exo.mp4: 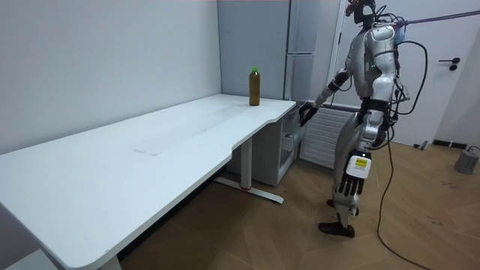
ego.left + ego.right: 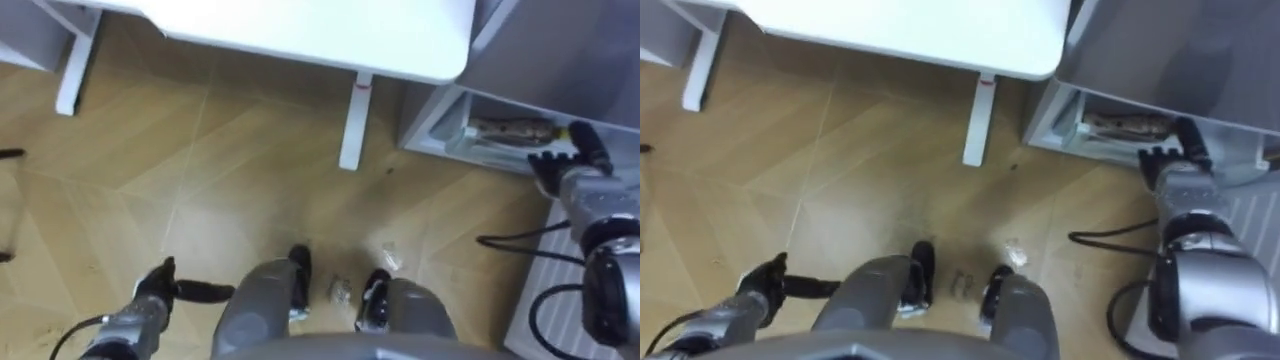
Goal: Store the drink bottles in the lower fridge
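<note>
Floor: open wood floor off the table's end; the robot stands there, facing the fridge.
Table: one, long and white; its far corner is just beside the fridge.
Fridge: one, tall and grey; its lower compartment is open.
Right hand: at the open compartment's front edge, fingers straight, grasping nothing.
Left hand: low at the robot's side, relaxed, empty.
Drinks: two.
Upright bottle: green cap, stands at the table's far corner.
Lying bottle: brownish, lies on its side in the lower compartment, near the right hand.
</note>
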You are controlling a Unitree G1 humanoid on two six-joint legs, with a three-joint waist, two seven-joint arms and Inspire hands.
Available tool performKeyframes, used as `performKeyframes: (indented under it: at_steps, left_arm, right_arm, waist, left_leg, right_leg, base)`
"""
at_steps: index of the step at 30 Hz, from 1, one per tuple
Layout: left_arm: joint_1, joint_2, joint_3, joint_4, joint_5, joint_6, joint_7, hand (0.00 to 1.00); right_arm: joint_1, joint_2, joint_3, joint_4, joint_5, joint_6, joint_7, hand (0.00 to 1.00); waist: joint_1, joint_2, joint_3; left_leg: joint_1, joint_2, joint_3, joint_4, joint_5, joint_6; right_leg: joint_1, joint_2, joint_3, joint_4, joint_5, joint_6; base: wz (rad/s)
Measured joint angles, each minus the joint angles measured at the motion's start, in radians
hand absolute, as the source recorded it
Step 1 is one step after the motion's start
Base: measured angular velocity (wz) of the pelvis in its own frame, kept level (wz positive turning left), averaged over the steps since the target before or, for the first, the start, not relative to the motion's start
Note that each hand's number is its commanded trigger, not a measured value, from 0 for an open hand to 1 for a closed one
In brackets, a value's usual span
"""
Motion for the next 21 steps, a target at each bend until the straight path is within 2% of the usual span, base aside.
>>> performKeyframes:
  at_steps: [1,4,6,8,12,14,16,21]
  left_arm:
    - [0.016,-0.004,0.006,-0.001,0.000,0.005,0.000,0.00]
    - [0.048,-0.011,0.021,-0.002,0.000,0.006,-0.001,0.00]
    - [0.059,-0.020,0.061,-0.004,0.021,0.006,-0.005,0.00]
    - [0.077,-0.024,0.100,-0.006,0.062,0.006,-0.008,0.00]
    - [0.112,-0.025,0.134,-0.013,0.068,0.006,-0.007,0.00]
    - [0.148,-0.027,0.165,-0.027,0.095,0.010,-0.004,0.00]
    - [0.162,-0.034,0.180,-0.031,0.124,0.018,0.014,0.00]
    - [0.212,-0.047,0.212,-0.062,0.152,0.024,0.036,0.00]
  right_arm:
    - [0.028,0.001,0.000,0.000,-0.004,0.002,0.013,0.00]
    - [0.074,0.008,-0.001,0.000,-0.013,0.005,0.042,0.00]
    - [0.099,0.019,-0.004,0.000,-0.015,0.010,0.065,0.00]
    - [0.126,0.042,-0.016,-0.013,-0.025,0.014,0.095,0.00]
    - [0.201,0.069,-0.042,-0.066,-0.035,0.032,0.132,0.00]
    - [0.239,0.081,-0.053,-0.081,-0.032,0.034,0.139,0.00]
    - [0.272,0.090,-0.053,-0.093,-0.031,0.033,0.140,0.00]
    - [0.346,0.130,-0.053,-0.122,-0.040,0.032,0.152,0.00]
  waist:
    - [-0.002,0.002,-0.0091]
    - [-0.010,0.000,-0.0142]
    - [-0.022,-0.006,-0.0178]
    - [-0.032,-0.011,-0.0219]
    - [-0.052,-0.013,-0.0268]
    - [-0.061,-0.014,-0.0334]
    - [-0.067,-0.013,-0.0367]
    - [-0.083,-0.012,-0.0356]
  left_leg:
    - [0.034,-0.001,0.000,-0.018,0.000,0.000]
    - [0.114,-0.008,0.001,-0.052,0.000,0.000]
    - [0.157,-0.011,0.004,-0.073,-0.001,-0.001]
    - [0.211,-0.013,0.004,-0.105,-0.002,-0.003]
    - [0.266,-0.013,0.003,-0.117,-0.012,-0.008]
    - [0.293,-0.010,0.003,-0.118,-0.020,-0.011]
    - [0.307,-0.008,0.003,-0.121,-0.026,-0.013]
    - [0.353,-0.009,0.005,-0.141,-0.026,-0.014]
  right_leg:
    - [0.038,0.004,0.000,-0.031,0.007,0.004]
    - [0.132,0.012,-0.002,-0.091,0.023,0.010]
    - [0.177,0.013,-0.006,-0.118,0.026,0.014]
    - [0.222,0.015,0.000,-0.138,0.030,0.016]
    - [0.287,0.022,-0.003,-0.169,0.034,0.019]
    - [0.323,0.027,-0.002,-0.186,0.035,0.019]
    - [0.341,0.030,-0.004,-0.192,0.035,0.019]
    - [0.383,0.035,0.004,-0.229,0.036,0.020]
  base:
    - [-0.11]
    - [-0.06]
    - [0.02]
    - [-0.07]
    - [-0.01]
    - [-0.04]
    - [0.00]
    - [-0.01]
